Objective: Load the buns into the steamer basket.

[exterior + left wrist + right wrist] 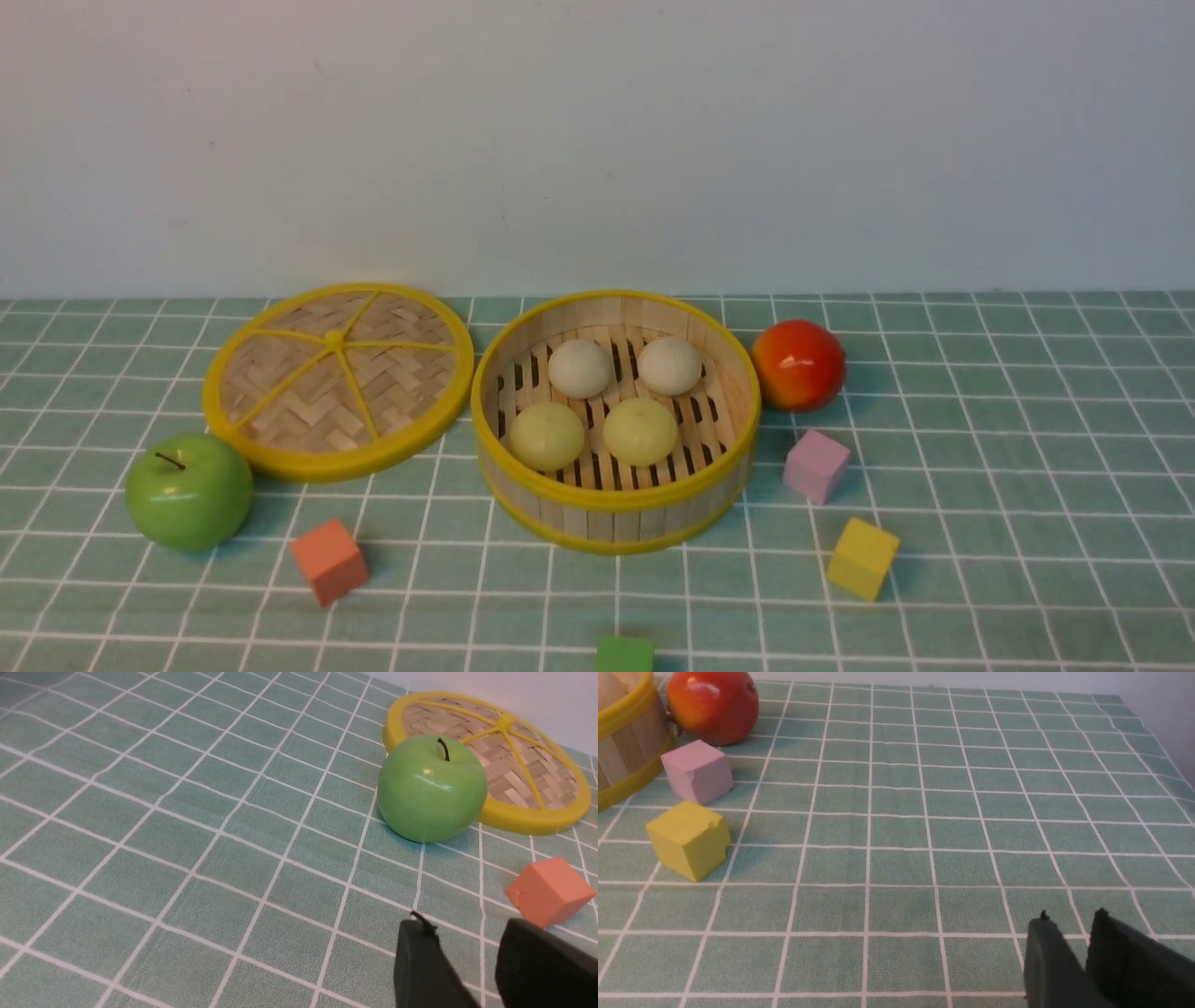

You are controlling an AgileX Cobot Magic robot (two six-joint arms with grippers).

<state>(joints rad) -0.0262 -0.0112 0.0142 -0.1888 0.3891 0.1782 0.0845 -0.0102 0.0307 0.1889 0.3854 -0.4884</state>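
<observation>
The steamer basket stands upright at the middle of the green checked table; its wall also shows in the right wrist view. All the buns lie inside on its slatted floor: two off-white at the back, two pale yellow-green at the front. Neither gripper shows in the front view. My left gripper is open and empty above the cloth, near an orange cube. My right gripper is empty, its fingers a narrow gap apart, over bare cloth well away from the basket.
The woven lid lies flat left of the basket, the green apple in front of it. A red-orange fruit sits right of the basket. Orange, pink, yellow and green cubes lie in front.
</observation>
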